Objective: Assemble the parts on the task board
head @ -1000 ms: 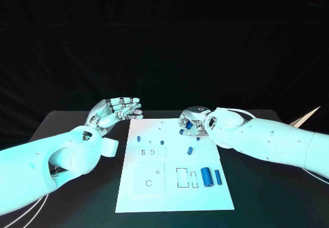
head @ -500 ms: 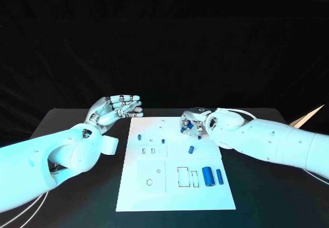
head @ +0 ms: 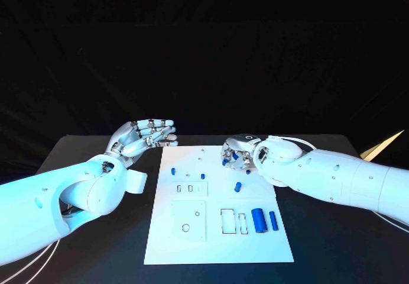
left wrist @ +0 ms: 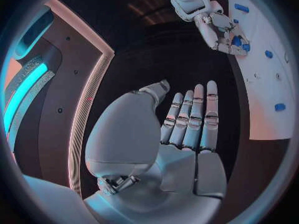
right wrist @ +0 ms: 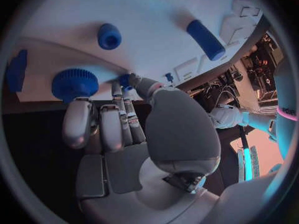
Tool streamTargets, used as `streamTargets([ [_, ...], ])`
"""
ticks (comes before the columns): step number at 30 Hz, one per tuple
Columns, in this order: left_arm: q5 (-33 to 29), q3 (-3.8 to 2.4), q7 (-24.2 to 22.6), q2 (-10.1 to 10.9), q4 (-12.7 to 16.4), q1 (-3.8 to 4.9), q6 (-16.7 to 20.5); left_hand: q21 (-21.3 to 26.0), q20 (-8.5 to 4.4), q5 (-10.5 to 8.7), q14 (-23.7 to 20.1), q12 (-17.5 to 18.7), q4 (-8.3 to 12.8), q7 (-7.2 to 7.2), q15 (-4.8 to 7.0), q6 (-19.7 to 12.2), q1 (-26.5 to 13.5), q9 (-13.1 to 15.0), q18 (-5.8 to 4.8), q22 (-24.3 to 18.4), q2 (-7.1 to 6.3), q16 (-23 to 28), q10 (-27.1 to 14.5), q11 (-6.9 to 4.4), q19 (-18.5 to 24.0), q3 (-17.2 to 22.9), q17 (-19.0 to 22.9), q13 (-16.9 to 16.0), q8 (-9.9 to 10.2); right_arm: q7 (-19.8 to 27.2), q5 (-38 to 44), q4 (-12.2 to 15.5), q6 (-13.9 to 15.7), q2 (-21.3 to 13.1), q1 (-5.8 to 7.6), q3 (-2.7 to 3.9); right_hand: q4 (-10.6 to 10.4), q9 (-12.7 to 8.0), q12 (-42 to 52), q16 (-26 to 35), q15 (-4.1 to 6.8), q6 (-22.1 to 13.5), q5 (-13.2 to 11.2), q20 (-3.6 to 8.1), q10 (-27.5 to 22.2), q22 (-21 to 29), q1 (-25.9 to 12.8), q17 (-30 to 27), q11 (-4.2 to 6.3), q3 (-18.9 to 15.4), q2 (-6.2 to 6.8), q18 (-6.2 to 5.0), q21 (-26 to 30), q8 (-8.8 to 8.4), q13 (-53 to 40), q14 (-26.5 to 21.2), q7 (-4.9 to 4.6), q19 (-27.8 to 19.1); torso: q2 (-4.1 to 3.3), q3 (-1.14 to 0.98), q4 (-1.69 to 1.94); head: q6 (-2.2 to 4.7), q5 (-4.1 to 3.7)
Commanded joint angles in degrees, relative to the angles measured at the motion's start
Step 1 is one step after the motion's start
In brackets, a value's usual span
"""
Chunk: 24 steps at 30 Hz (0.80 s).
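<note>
Small blue part [right wrist: 125, 79] pinched in my right robot hand [head: 240, 152] over the board's [head: 213, 236] far edge; left robot hand [head: 145, 135] spread, empty. Thin pinch, so it could slip or tilt.

A robotics lab or test bench is showing here: a black table [head: 102, 248] is standing against a black backdrop [head: 204, 65]. A white task board [head: 217, 236] with cut-out slots is lying on it, and equipment racks with cables [right wrist: 252, 79] are showing beyond the table.

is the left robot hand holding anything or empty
Empty. The left robot hand has its fingers straight and side by side with nothing in the palm, raised beside the board.
</note>
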<state>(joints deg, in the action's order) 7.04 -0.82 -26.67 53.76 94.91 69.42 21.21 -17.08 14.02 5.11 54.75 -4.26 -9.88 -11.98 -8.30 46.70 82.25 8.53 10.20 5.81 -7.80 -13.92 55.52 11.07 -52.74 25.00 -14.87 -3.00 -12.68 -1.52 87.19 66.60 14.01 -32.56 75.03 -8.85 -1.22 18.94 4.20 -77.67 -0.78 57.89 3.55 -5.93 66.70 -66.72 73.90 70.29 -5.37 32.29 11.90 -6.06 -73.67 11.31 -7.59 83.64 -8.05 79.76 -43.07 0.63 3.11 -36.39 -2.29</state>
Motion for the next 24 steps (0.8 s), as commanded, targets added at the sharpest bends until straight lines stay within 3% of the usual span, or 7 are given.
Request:
streamTargets([
  [1, 0.0, -0.06, 0.0, 0.0, 0.0, 0.11, -0.1, -1.2, -0.31, -0.07, -0.5, 0.6, 0.1, -2.14, -0.09, 0.0, -0.4, 0.9, 0.17, 0.8, -1.16, 0.4, 0.3, 0.09, -0.8, 1.4, -1.0, -0.9, -0.8, -0.1, -0.5, 0.1, 1.7, 0.1, -0.06, -0.01, -0.5, 1.6, -0.1, -1.1, 1.01, 2.2, 0.6, 0.29, 2.7, -1.9, -0.2, 1.3, 1.04, 3.0, -3.27, 1.76, -1.7, 1.86, -0.5, 3.0, 0.46, 1.3, -0.15, -0.01, -0.02, 0.15, 0.04],
  [8, 0.0, -0.06, 0.1, -0.1, -0.1, 0.12, 0.0, -1.3, -0.31, -0.10, -0.6, 0.6, 0.4, -2.33, -0.15, -0.2, -0.2, 0.8, 0.15, 0.8, -1.15, 0.5, 0.0, 0.22, -0.8, 1.5, -1.1, -0.8, -0.6, -1.1, -0.8, 0.1, 6.0, 0.5, -0.06, 0.00, 1.2, 4.9, 0.2, -1.6, 2.00, 3.2, 0.5, 1.05, 6.0, -3.8, 0.4, 1.5, 2.22, 4.3, -4.73, 2.01, -3.0, 4.66, -1.2, 3.0, 1.53, 1.6, -0.26, -0.05, 0.01, 0.35, 0.15],
  [24, 0.0, -0.06, 0.3, -0.2, -0.5, 0.18, 0.0, -1.4, -0.31, -0.11, -0.7, 0.7, 0.6, -2.41, -0.19, -0.3, -0.1, 0.8, 0.14, 0.9, -1.12, 0.6, -0.1, 0.28, -0.8, 1.6, -1.2, -0.8, -0.6, -4.5, -0.6, -2.8, 14.1, 5.3, 0.04, 0.11, 1.3, 6.8, -0.5, -1.8, 1.82, 1.7, 0.5, 1.06, 5.5, -4.2, -1.2, 1.4, 1.94, 4.2, -4.33, 2.06, -3.1, 5.51, -1.1, 3.0, 1.32, 1.5, -0.51, -0.04, 0.10, 0.94, 0.35],
])
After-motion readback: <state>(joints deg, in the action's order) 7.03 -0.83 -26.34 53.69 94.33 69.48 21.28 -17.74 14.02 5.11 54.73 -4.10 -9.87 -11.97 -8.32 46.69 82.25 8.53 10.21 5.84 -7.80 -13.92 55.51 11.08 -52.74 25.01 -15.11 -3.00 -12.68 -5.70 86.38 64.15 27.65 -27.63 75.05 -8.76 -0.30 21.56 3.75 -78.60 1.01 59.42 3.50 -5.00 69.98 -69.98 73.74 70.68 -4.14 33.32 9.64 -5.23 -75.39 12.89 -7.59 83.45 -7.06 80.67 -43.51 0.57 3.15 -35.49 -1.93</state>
